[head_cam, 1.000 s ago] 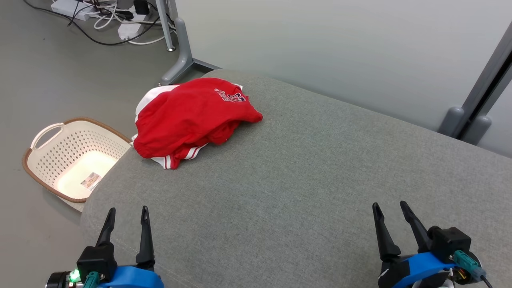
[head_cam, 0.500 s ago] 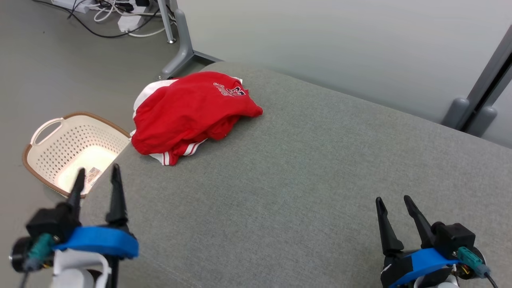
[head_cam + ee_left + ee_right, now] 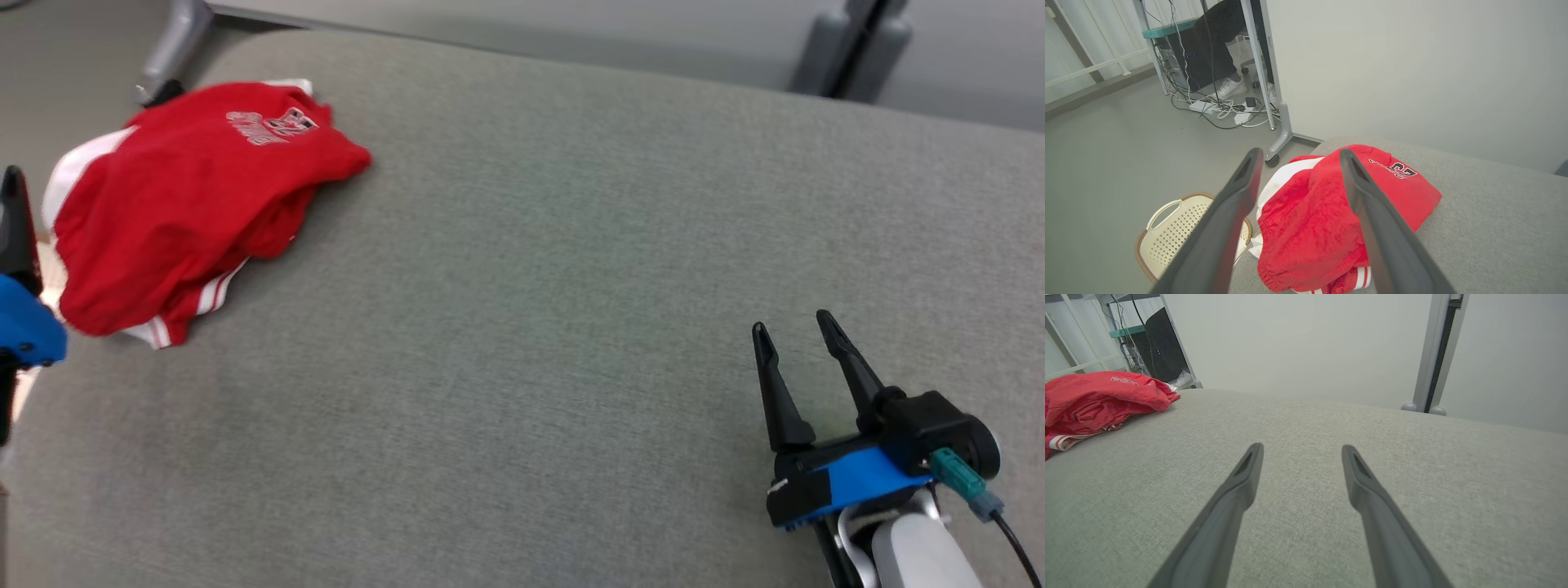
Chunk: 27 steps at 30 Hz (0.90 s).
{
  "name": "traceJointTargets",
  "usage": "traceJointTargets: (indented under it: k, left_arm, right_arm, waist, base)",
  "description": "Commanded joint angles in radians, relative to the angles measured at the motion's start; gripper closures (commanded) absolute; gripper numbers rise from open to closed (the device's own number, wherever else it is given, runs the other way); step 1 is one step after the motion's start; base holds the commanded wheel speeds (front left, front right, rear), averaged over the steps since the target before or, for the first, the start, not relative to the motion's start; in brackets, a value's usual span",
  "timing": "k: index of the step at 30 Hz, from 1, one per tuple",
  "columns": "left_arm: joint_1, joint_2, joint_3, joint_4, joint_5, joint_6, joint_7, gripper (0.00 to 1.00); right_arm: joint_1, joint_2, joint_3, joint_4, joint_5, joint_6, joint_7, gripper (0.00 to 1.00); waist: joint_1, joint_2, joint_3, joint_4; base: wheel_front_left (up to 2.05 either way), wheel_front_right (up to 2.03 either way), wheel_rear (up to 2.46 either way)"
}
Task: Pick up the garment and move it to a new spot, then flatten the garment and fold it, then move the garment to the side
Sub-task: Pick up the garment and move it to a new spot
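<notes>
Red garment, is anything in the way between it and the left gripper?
Nothing visible does. The open left gripper points at the garment with only air between them; the basket sits lower, off to one side.

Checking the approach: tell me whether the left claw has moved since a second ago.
Yes. The left claw went forward, from the cushion's near edge to beside the garment.
</notes>
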Motion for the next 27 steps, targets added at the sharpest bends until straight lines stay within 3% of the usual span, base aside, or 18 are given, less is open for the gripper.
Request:
traceJointTargets:
  k: [1,7,11,19,20,21,22,27]
  left_arm:
    - [-0.035,0.037,0.015,0.049,0.003,-0.004,0.021,0.00]
    - [-0.052,0.114,0.076,0.170,-0.061,-0.022,0.090,0.00]
    - [-0.034,0.147,0.110,0.213,-0.095,-0.029,0.124,0.00]
    - [-0.016,0.172,0.177,0.297,-0.185,0.010,0.259,0.00]
    - [-0.013,0.173,0.172,0.298,-0.185,0.011,0.272,0.29]
    - [-0.013,0.173,0.170,0.296,-0.189,0.012,0.282,0.82]
    - [-0.013,0.172,0.169,0.293,-0.195,0.010,0.291,1.00]
    - [-0.034,0.172,0.152,0.263,-0.176,0.003,0.260,1.00]
  right_arm:
    - [-0.023,-0.006,0.009,-0.036,-0.014,0.000,0.001,0.00]
    - [-0.054,-0.005,0.003,-0.139,-0.054,0.000,0.022,0.00]
    - [-0.060,-0.005,-0.008,-0.185,-0.059,0.000,0.035,0.00]
    - [-0.059,-0.005,-0.010,-0.225,-0.035,0.000,0.037,0.00]
    - [-0.059,-0.005,-0.010,-0.225,-0.034,0.000,0.036,0.00]
    - [-0.057,-0.005,-0.009,-0.227,-0.032,0.000,0.034,0.00]
    - [-0.055,-0.005,-0.009,-0.227,-0.031,0.000,0.034,0.00]
    - [-0.055,-0.005,-0.007,-0.208,-0.013,0.000,0.031,0.00]
  waist:
    - [0.0000,0.0000,0.034,-0.042]
    - [0.0000,0.0000,0.143,-0.164]
    - [0.0000,0.0000,0.186,-0.208]
    - [0.0000,0.0000,0.246,-0.267]
    - [0.0000,0.0000,0.250,-0.270]
    - [0.0000,0.0000,0.252,-0.271]
    - [0.0000,0.0000,0.253,-0.272]
    - [0.0000,0.0000,0.232,-0.260]
  base:
    - [0.00,0.00,0.00]
    - [0.00,0.00,0.00]
    - [0.00,0.00,0.00]
    - [0.00,0.00,0.00]
    - [0.00,0.00,0.00]
    - [0.00,0.00,0.00]
    - [0.00,0.00,0.00]
    - [0.00,0.00,0.00]
